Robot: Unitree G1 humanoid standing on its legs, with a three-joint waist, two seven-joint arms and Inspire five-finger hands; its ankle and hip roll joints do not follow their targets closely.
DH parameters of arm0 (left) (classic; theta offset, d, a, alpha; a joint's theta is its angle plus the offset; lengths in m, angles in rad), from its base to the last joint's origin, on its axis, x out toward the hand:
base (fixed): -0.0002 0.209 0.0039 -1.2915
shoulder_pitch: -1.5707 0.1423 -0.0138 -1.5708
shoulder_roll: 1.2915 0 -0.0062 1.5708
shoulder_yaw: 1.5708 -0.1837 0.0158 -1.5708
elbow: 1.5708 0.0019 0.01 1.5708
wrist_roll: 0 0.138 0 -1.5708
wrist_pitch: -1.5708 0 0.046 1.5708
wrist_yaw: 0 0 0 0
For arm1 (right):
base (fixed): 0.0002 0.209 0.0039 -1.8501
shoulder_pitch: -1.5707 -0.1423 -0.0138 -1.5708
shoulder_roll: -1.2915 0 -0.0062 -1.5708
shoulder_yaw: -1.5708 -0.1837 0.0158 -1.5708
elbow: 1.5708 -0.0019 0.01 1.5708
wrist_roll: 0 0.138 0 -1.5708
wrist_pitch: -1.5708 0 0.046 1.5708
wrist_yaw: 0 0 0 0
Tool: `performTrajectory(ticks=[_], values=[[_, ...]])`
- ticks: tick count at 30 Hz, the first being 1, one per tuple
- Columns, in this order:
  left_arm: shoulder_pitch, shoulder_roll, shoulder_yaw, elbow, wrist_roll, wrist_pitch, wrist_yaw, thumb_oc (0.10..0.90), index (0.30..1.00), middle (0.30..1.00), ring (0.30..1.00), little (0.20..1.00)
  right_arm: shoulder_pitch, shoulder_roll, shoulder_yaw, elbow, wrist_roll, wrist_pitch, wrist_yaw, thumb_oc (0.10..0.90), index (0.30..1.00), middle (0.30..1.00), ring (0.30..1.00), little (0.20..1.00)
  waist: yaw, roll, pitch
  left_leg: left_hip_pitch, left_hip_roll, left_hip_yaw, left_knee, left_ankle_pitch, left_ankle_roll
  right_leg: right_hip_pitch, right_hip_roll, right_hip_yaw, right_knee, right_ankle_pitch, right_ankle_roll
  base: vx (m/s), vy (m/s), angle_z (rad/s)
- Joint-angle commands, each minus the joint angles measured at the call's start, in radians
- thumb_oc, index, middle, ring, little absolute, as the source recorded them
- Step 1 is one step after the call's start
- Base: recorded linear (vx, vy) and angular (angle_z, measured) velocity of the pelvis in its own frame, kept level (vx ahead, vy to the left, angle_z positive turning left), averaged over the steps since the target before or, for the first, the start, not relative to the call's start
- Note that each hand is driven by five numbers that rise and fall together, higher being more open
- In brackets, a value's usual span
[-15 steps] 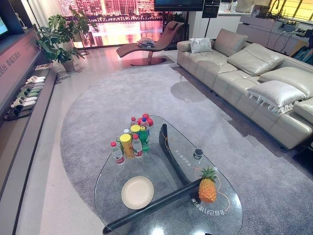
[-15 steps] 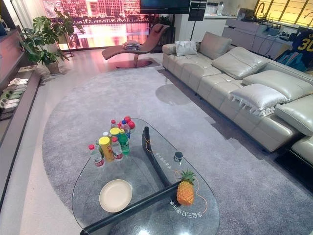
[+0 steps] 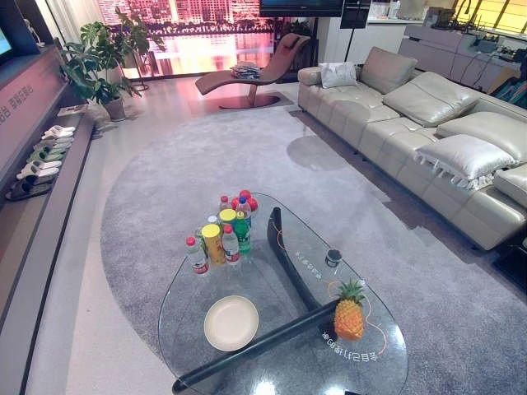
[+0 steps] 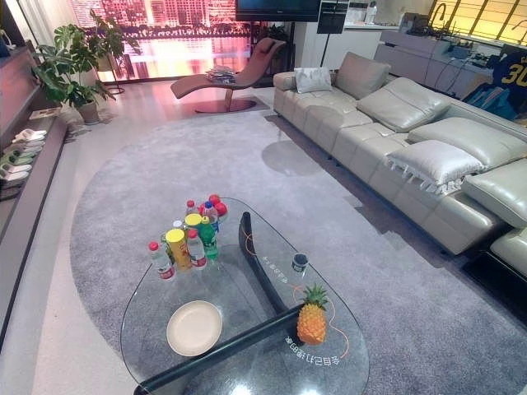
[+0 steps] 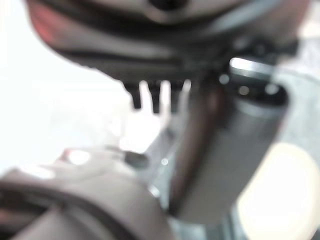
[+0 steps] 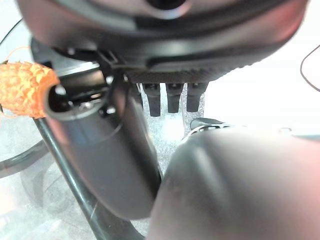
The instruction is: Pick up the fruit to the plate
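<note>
**A:** What does the right robot hand [image 6: 165, 45] look like up close?

**B:** It has a glossy black curved shell, edged by a strip of fine dotted texture. Under it sit a row of short dark fingers [image 6: 172, 97] with squared tips and a thick, smooth, rounded thumb [image 6: 117, 165]. Small bright screws show at the thumb's base.

**A:** And the left robot hand [image 5: 165, 40]?

**B:** It has the same dark bulk and row of fingers [image 5: 155, 97]. Its thumb [image 5: 230, 155] is a grey-brown cylinder with a shiny metal rim.

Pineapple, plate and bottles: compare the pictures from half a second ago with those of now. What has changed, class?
Nothing visibly changed. The pineapple stands upright on the glass table as before, apart from the empty plate. The bottles stay grouped at the table's far end.
</note>
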Motion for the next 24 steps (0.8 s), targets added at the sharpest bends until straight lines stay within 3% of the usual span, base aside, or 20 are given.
performTrajectory(ticks=[1,10,17,24], values=[[-0.081,-0.023,-0.009,0.068,0.008,-0.02,0.016,0.8,0.9,0.9,0.9,0.9,-0.042,-0.005,0.01,0.061,-0.024,0.005,-0.009,0.8,0.9,0.9,0.9,0.9,0.02,-0.01,0.046,0.057,0.028,0.044,0.005,-0.008,-0.013,-0.073,-0.081,-0.029,-0.002,0.174,0.061,0.0,0.0,0.0],[-0.059,-0.033,-0.022,0.059,0.022,-0.048,0.031,0.8,0.9,0.9,0.9,0.9,-0.039,-0.007,-0.007,0.064,-0.004,-0.011,-0.092,0.8,0.9,0.9,0.9,0.9,0.018,-0.007,0.07,0.04,0.026,0.048,0.018,-0.008,-0.012,-0.091,-0.08,-0.025,0.0,0.178,0.06,-0.01,0.0,0.0],[-0.086,-0.04,-0.051,0.034,-0.033,-0.069,0.039,0.8,0.9,0.9,0.9,0.9,-0.07,-0.015,-0.02,0.051,0.055,-0.059,-0.219,0.8,0.9,0.9,0.9,0.9,0.015,-0.006,0.145,-0.034,0.019,0.044,0.045,-0.004,0.0,-0.169,-0.073,-0.007,0.023,0.187,0.055,-0.12,0.0,-0.01],[-0.099,-0.027,-0.05,0.014,-0.067,-0.058,0.068,0.8,0.9,0.9,0.9,0.9,-0.08,-0.03,-0.073,0.0,0.128,-0.157,-0.356,0.8,0.9,0.9,0.9,0.9,0.012,-0.02,0.195,-0.082,0.013,0.049,0.095,-0.017,0.005,-0.209,-0.062,0.005,0.05,0.181,0.049,-0.02,-0.006,0.0]])
